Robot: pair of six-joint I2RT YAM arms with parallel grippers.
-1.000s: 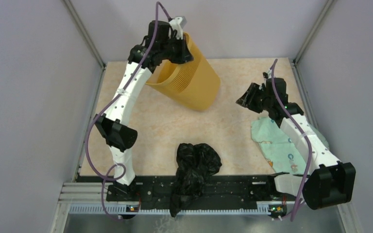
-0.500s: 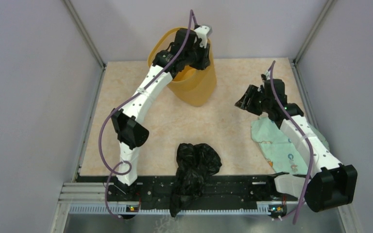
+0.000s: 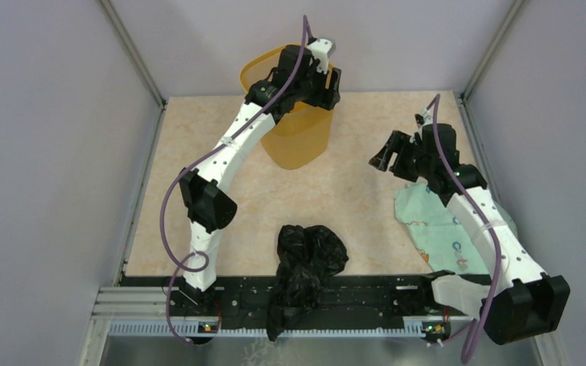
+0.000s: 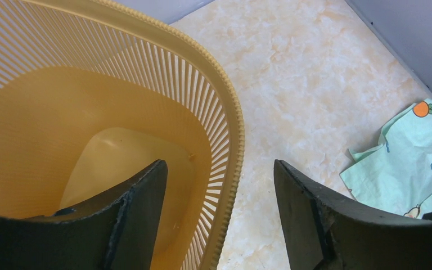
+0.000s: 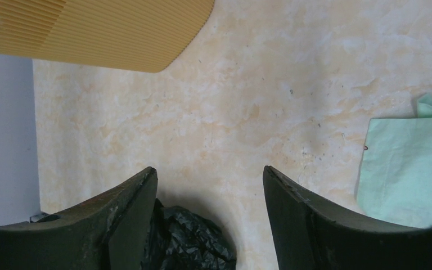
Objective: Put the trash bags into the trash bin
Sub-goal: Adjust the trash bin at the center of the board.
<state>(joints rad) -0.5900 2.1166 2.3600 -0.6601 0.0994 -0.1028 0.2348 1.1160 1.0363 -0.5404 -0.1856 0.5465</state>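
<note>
Left gripper (image 4: 218, 169) straddles the rim of the mustard-yellow trash bin (image 4: 45, 140). Its jaws are apart, with one finger inside the bin and the other outside, and neither plainly presses the slotted wall between them. In the top view the bin appears to stand mouth-up at the upper centre of the frame, by the back wall. The left wrist view shows its bottom bare, so nothing is in it.

The right gripper (image 5: 208, 170) hangs over the marbled table (image 3: 351, 198) at the right of the frame, jaws apart and holding nothing.

The black trash bag (image 3: 309, 255) lies crumpled at the lower centre. It is draped over the table's near edge onto the black rail (image 3: 381, 301), well apart from the bin and from both grippers. A pale green patterned cloth (image 3: 435, 229) lies under the right arm.

The bin looks ready to receive, but the bag itself is untouched. It is yet to be grasped, carried across and dropped or pushed in, so nearly all of the task is left.
</note>
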